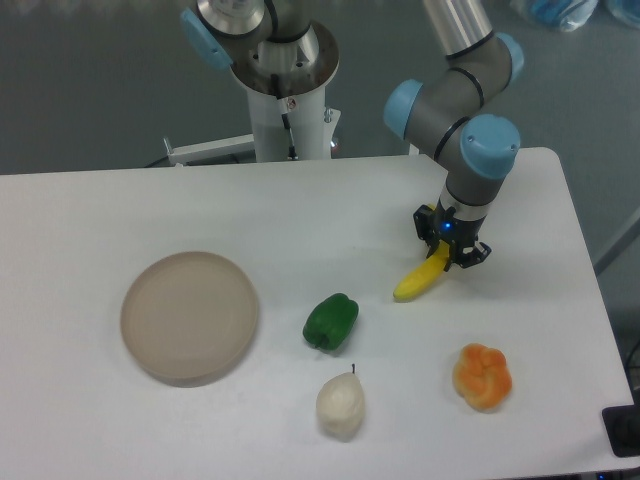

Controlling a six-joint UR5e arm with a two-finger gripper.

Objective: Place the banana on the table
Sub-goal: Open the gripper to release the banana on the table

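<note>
The banana [422,279] was found on the right half of the table [100,210], to the right of the green pepper [331,321] and above and left of the orange pepper [482,376]. Its long axis ran diagonally: the lower end pointed down toward the green pepper, and the upper end rose to the right, beyond the gripper [447,251]. The gripper was directed down from above, and its fingers were closed around its middle, so the fruit was held by its middle rather than by its tip. The lower end seemed to be touching the tabletop or just above it; which of the two could not be settled from this view.

The coming move was judged to turn on that tilt. With one end low and the other end raised, the banana would be expected to pivot down along its own axis toward the green pepper once released. The space between them looked sufficient. The beige plate [190,316] and the pear [340,403] lay well apart from that line.
</note>
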